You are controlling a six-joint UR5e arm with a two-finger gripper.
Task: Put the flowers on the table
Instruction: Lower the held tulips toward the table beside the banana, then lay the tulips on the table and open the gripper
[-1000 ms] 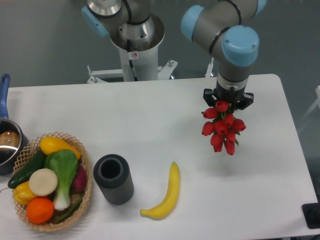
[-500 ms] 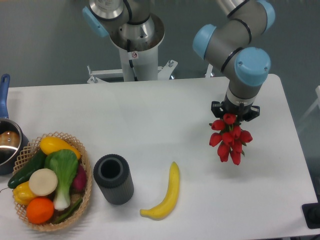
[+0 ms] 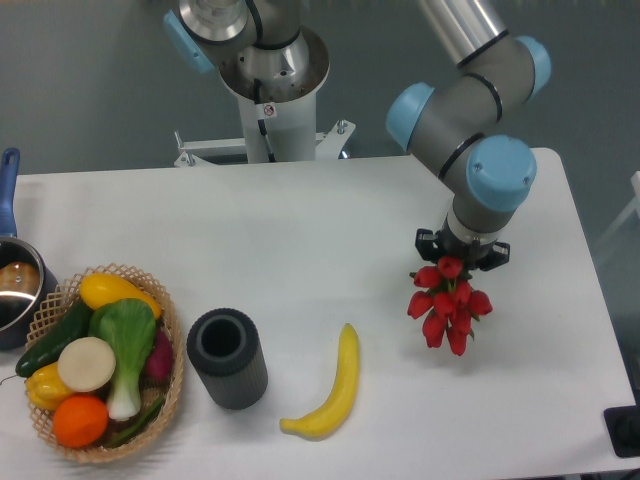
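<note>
The flowers (image 3: 446, 306) are a bunch of red tulip buds hanging below my gripper (image 3: 461, 250) over the right part of the white table (image 3: 300, 230). Bits of green show between the red buds; the stems are mostly hidden under the gripper and wrist. The gripper is shut on the bunch, seen from above with its fingers showing on both sides of the top of the bunch. I cannot tell whether the buds touch the tabletop.
A yellow banana (image 3: 334, 388) lies left of the flowers. A black ribbed cylinder (image 3: 227, 357) stands further left. A wicker basket (image 3: 170, 340) with vegetables and fruit sits at the front left. A pot (image 3: 18, 285) with a blue handle is at the left edge.
The gripper with the flowers has moved toward the front of the table and lower; the bunch now sits lower in the frame, slightly left of where it was half a second ago.
</note>
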